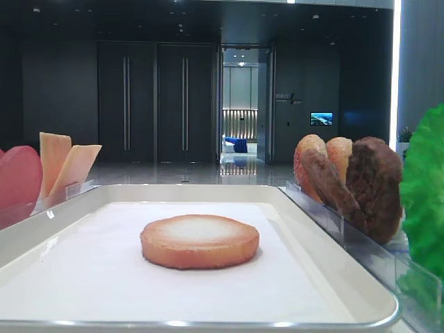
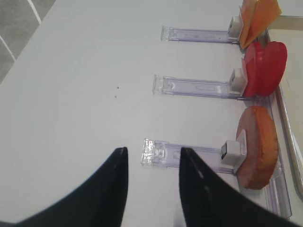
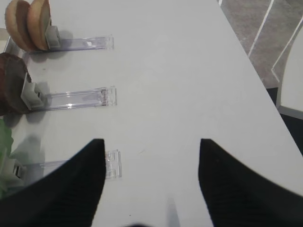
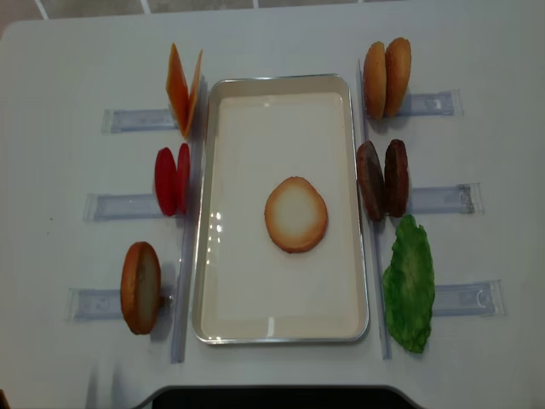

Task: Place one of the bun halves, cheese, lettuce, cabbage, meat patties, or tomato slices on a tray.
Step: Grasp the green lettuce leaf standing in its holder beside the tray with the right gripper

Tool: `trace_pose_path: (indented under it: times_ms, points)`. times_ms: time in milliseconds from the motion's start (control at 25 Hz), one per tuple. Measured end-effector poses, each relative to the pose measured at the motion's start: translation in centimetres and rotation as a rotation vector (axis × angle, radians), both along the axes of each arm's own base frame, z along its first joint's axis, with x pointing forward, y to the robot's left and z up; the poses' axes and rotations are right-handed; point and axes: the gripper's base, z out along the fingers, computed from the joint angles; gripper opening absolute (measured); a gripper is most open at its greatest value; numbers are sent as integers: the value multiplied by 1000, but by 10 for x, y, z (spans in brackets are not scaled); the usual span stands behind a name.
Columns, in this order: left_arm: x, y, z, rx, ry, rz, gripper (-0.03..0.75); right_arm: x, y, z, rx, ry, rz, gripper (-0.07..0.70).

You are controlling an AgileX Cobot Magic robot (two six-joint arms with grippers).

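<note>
Right gripper (image 3: 151, 182) spread wide and empty, lettuce (image 3: 4, 142) off to its left.

One bun half (image 4: 295, 214) lies flat, pale face up, mid tray (image 4: 234, 315); lettuce (image 4: 409, 285), patties (image 4: 381, 180), cheese (image 4: 183, 89), tomato slices (image 4: 171, 179) stand alongside.

No readable text — the far wall sign (image 1: 284, 98) is blurred.

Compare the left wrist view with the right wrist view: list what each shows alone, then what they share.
Left wrist only: cheese, tomato slices, a single bun half. Right wrist only: two bun halves, meat patties, a sliver of lettuce. Both: the tray edge, clear racks, white table, open dark fingers.
</note>
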Motion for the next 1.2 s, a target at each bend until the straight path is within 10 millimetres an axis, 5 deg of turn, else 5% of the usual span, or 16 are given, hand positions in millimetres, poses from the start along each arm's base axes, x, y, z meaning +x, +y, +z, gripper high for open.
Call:
trace_pose_path:
  times_ms: [1200]
  points:
    - [0, 0, 0, 0, 0, 0, 282, 0, 0, 0, 0, 0, 0, 412]
